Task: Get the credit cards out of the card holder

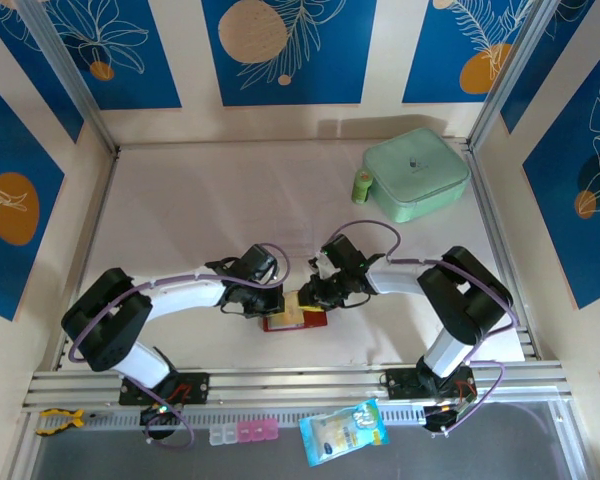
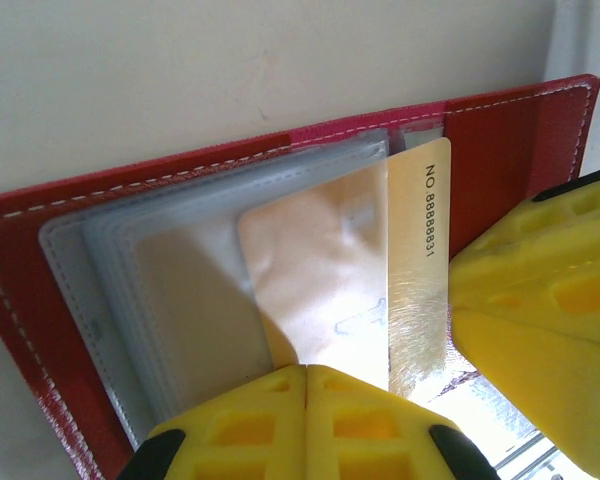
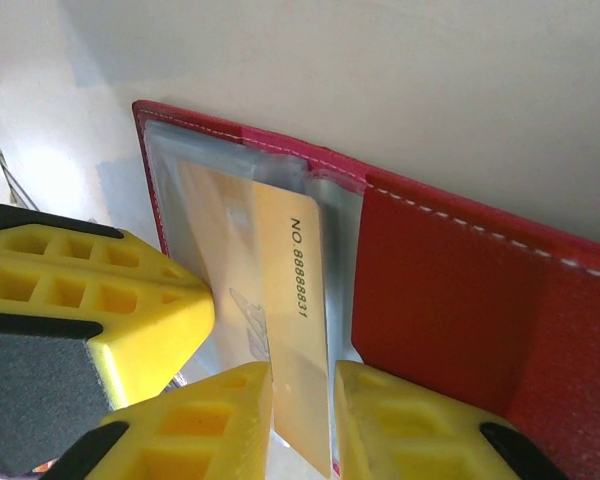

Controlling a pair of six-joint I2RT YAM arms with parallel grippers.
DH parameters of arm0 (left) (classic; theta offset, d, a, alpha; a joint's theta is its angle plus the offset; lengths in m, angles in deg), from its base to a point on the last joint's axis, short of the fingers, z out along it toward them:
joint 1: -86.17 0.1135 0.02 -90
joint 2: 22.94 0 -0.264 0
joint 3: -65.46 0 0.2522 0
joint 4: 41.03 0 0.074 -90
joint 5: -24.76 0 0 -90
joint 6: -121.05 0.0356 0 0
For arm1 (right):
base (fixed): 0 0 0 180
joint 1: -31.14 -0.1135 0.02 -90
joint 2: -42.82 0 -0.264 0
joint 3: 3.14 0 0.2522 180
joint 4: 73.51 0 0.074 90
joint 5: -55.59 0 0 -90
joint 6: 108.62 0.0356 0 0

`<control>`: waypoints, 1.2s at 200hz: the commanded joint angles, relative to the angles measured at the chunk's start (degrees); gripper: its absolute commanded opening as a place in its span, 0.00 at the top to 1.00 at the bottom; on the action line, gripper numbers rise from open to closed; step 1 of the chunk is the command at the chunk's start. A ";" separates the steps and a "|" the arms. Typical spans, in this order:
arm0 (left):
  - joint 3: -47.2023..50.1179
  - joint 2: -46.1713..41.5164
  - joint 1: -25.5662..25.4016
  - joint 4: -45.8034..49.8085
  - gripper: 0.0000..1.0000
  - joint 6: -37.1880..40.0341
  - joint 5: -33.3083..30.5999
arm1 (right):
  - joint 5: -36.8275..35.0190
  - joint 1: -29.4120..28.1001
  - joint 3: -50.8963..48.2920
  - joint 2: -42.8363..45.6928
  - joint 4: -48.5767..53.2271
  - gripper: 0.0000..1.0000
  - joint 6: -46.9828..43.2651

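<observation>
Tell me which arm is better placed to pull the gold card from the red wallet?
Probably the right arm: its jaws straddle the protruding thin gold rectangular card, while the left arm has its jaws shut at the clear pockets of the flat red wallet.

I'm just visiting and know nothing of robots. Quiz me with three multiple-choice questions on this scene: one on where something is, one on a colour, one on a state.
1. Where does the mint-green square case stand?
A. far right corner of the table
B. between the two arms
C. near left edge

2. What colour is the flat open card holder?
A. blue
B. black
C. red

3. How does the gold credit card sit?
A. loose on the table
B. partly out of its clear pocket
C. fully tucked in

1 A: the top view shows it far right.
2 C: both wrist views show a red cover with white stitching.
3 B: its numbered strip lies bare past the pocket edge.
</observation>
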 commanded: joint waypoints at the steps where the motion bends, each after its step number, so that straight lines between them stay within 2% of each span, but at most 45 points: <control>1: 1.04 0.54 -0.63 1.94 1.00 0.02 -1.44 | 3.26 0.46 -0.84 -1.35 -2.08 0.80 0.62; 44: 0.87 0.41 -0.64 2.02 1.00 0.09 -1.43 | 4.55 0.51 -1.22 -2.22 -3.94 0.81 1.37; 123: 0.52 -0.68 -0.64 2.59 1.00 0.30 -2.42 | 3.07 1.15 -2.91 0.38 -4.31 0.95 1.34; 240: -0.14 -3.29 -0.65 2.96 1.00 0.01 -2.64 | 0.20 2.88 -3.99 9.45 3.20 1.00 -3.43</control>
